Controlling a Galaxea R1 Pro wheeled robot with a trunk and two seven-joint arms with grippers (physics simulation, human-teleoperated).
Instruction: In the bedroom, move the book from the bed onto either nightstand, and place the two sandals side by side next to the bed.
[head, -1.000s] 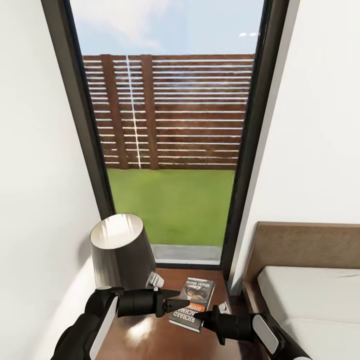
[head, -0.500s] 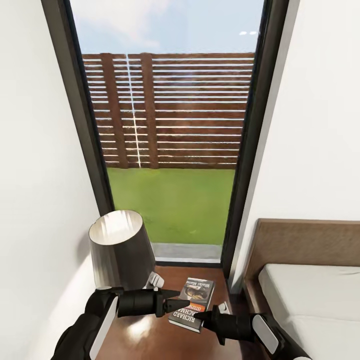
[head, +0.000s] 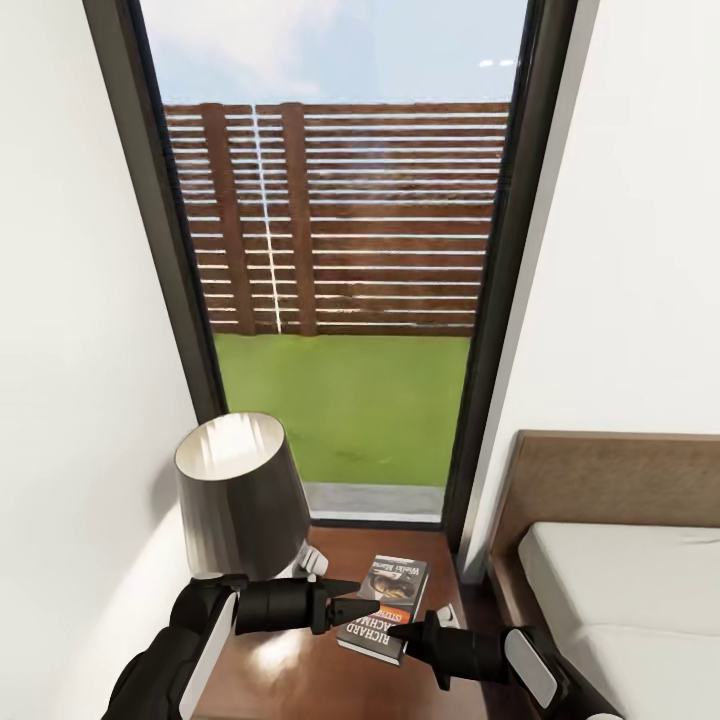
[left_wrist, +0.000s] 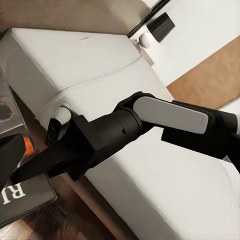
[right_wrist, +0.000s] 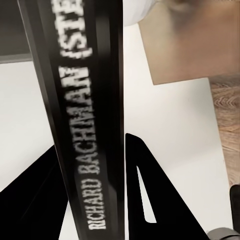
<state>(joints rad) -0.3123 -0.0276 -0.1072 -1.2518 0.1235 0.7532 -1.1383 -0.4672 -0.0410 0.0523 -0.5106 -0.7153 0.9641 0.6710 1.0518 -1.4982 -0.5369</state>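
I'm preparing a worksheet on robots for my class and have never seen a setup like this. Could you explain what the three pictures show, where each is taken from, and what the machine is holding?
This is a computer simulation of a wheeled robot with two arms, steered by a person. The large picture comes from a camera on its head, looking down over both arms toward a tall window. The two smaller pictures come from cameras near each wrist, looking along that arm's fingers.

Below the window stands a dark wooden nightstand carrying a lamp. To its right is the bed.

The right gripper has its two fingers on either side of the book, gripping its near edge over the nightstand; the right wrist picture shows the book's spine up close. The left gripper points at the book, holding nothing visible.
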